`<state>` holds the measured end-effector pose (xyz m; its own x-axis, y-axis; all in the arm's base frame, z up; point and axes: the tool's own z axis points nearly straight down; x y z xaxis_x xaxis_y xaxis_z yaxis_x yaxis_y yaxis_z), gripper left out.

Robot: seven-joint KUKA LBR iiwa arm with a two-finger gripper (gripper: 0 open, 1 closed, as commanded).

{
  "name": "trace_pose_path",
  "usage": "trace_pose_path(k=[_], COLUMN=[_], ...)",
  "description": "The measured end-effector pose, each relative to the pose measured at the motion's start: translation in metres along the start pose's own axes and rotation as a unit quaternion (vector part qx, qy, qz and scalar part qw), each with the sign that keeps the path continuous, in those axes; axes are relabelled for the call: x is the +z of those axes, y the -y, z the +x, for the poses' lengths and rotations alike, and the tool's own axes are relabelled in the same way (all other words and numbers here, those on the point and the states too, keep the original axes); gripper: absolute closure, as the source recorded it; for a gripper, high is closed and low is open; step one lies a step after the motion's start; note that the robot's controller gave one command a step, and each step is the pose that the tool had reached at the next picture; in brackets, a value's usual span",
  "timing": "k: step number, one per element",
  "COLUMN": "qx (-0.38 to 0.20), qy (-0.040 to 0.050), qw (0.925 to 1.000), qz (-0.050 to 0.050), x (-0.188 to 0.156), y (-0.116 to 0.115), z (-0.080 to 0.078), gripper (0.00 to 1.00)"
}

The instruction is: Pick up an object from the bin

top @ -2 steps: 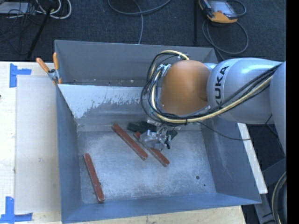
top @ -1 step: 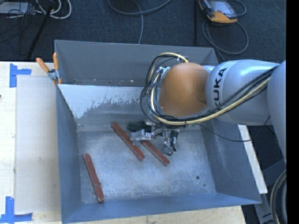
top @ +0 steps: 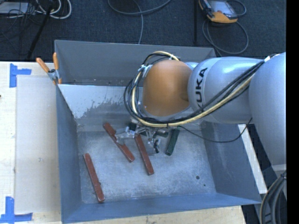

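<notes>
Overhead view of the grey metal bin point(top: 65, 139), with the arm point(top: 233, 92) entering from 3 o'clock. Its wrist carries a rounded orange cover point(top: 163, 87) ringed by looped cables. The gripper point(top: 140, 135) sits below the cover, low over the bin floor, slightly toward 12 o'clock of the floor's centre. Its metal tip is largely hidden by the cover and cables. Whether it is open or closed cannot be told, and nothing can be seen held in it.

Four loose things lie on the floor.
- **Upper brown bar** point(top: 119, 143): a long, flat, reddish-brown strip running from 11 to 5 o'clock. Its upper half lies just beside the gripper, on the 9 o'clock side.
- **Central brown bar** point(top: 145, 157): of the same kind. Its top end is at the gripper and it runs away toward 5 o'clock.
- **Outlying brown bar** point(top: 93, 177): it lies well apart from the others, toward 7 o'clock, near the bin's left wall.
- **Dark green stick** point(top: 171, 141): short and slightly tilted, near the gripper at 3 o'clock.

Contact between the gripper and either near bar cannot be judged.
</notes>
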<state>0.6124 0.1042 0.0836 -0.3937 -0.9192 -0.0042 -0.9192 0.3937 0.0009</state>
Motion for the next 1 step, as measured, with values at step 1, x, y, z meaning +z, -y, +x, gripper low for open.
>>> trace_pose_path(k=[1], qx=[-0.17], qy=[-0.0002], qw=[0.9855], qz=[0.001], x=[0.0129], y=[0.017], z=[0.0171], gripper=[0.0])
